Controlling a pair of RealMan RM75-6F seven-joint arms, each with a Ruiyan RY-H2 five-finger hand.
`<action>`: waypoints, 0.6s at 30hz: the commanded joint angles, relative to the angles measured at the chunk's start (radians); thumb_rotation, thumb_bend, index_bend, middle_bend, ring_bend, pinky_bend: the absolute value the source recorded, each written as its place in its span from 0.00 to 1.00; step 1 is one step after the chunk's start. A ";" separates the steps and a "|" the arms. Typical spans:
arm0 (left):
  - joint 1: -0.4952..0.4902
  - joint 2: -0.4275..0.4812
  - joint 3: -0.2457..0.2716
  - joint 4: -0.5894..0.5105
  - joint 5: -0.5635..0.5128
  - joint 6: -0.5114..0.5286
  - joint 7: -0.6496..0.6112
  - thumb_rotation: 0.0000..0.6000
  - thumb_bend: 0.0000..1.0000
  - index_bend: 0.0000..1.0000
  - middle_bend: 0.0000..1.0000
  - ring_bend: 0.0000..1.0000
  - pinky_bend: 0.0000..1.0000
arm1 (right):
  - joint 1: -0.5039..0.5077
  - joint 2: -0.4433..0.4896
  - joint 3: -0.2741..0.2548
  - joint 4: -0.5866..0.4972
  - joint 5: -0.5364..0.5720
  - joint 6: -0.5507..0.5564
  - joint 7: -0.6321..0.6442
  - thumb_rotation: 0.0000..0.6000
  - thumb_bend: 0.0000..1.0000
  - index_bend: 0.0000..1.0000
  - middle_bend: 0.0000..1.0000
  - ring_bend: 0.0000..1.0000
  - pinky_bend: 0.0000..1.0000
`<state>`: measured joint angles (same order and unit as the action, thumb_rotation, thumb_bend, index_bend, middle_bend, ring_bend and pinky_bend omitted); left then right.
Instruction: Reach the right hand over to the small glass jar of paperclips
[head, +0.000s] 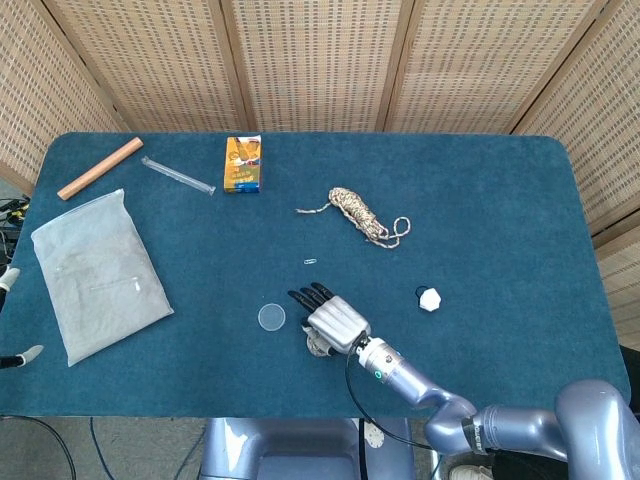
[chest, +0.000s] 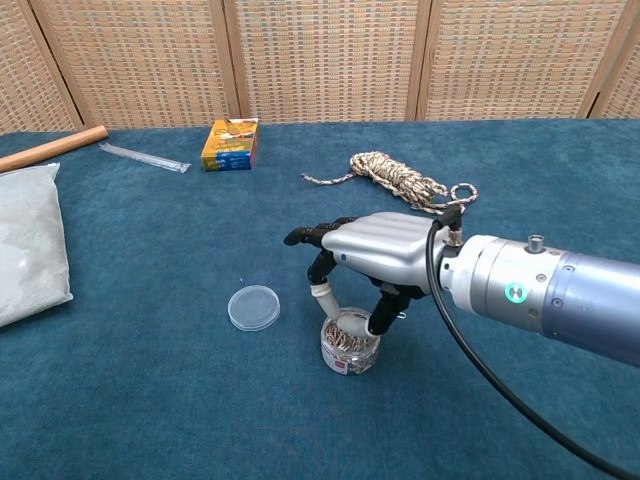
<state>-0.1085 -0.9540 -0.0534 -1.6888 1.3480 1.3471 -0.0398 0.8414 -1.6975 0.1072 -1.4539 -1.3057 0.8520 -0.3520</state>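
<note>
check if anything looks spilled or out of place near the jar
A stray paperclip lies loose on the blue table, apart from the open jar of paperclips. The jar's clear lid lies beside it. The jar stands upright under the right hand; nothing is visibly spilled.
</note>
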 joint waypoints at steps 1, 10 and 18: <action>0.000 0.000 0.000 0.000 0.000 0.000 0.001 1.00 0.00 0.00 0.00 0.00 0.00 | 0.000 -0.001 0.001 -0.001 0.000 0.003 0.002 1.00 0.43 0.69 0.00 0.00 0.00; -0.001 0.001 0.000 0.000 -0.001 -0.003 -0.006 1.00 0.00 0.00 0.00 0.00 0.00 | 0.001 0.019 0.006 -0.025 0.029 -0.004 -0.021 1.00 0.18 0.44 0.00 0.00 0.00; 0.002 0.003 0.000 0.000 0.001 0.001 -0.012 1.00 0.00 0.00 0.00 0.00 0.00 | -0.010 0.059 0.014 -0.083 0.022 0.031 -0.029 1.00 0.18 0.44 0.00 0.00 0.00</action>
<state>-0.1069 -0.9509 -0.0538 -1.6888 1.3492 1.3484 -0.0520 0.8354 -1.6509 0.1177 -1.5220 -1.2782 0.8721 -0.3821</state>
